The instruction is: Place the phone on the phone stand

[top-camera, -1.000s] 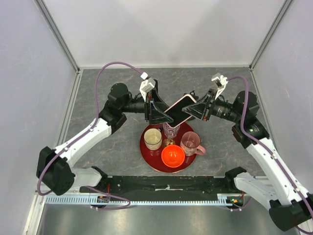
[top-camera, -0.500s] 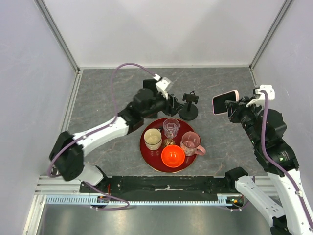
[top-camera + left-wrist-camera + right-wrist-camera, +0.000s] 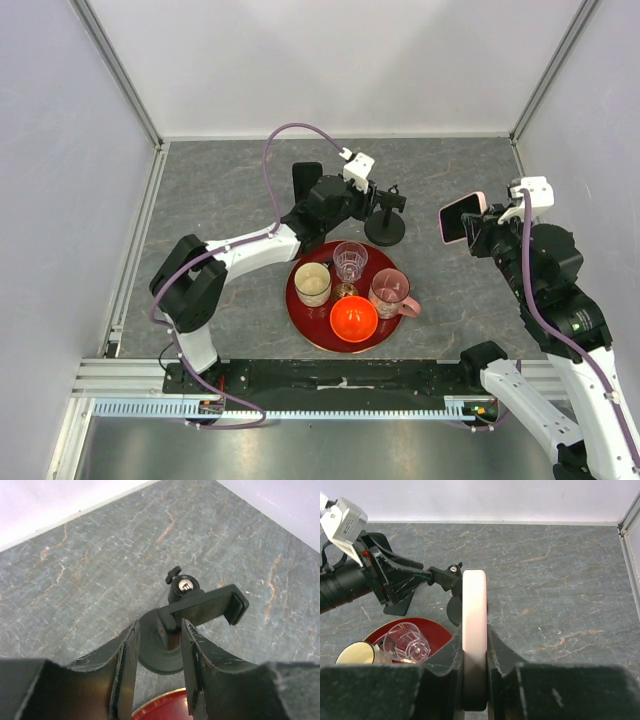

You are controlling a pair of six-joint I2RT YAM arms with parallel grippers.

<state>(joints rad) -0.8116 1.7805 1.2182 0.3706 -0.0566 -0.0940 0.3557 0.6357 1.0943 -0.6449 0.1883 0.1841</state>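
The phone [image 3: 460,217], pink-edged with a dark screen, is held on edge above the table at the right by my right gripper [image 3: 471,232], which is shut on it. In the right wrist view the phone [image 3: 474,600] stands edge-on between the jaws of the right gripper [image 3: 474,638]. The phone stand [image 3: 385,228], black with a disc base, post and clamp head, stands behind the tray. My left gripper [image 3: 374,206] is open at the stand. In the left wrist view its fingers [image 3: 160,625] flank the near end of the stand's clamp head with a gap.
A red tray [image 3: 296,312] in front of the stand holds a cream cup [image 3: 312,283], a clear glass [image 3: 350,260], a pink mug [image 3: 390,292] and an orange bowl [image 3: 353,318]. A black upright slab [image 3: 305,180] stands behind my left arm. Walls enclose the table.
A second ago the right gripper held the phone over the tray, the left open around it. The left moved away, and the right carried the phone to the right. The left gripper has since reached right to the stand's clamp head.
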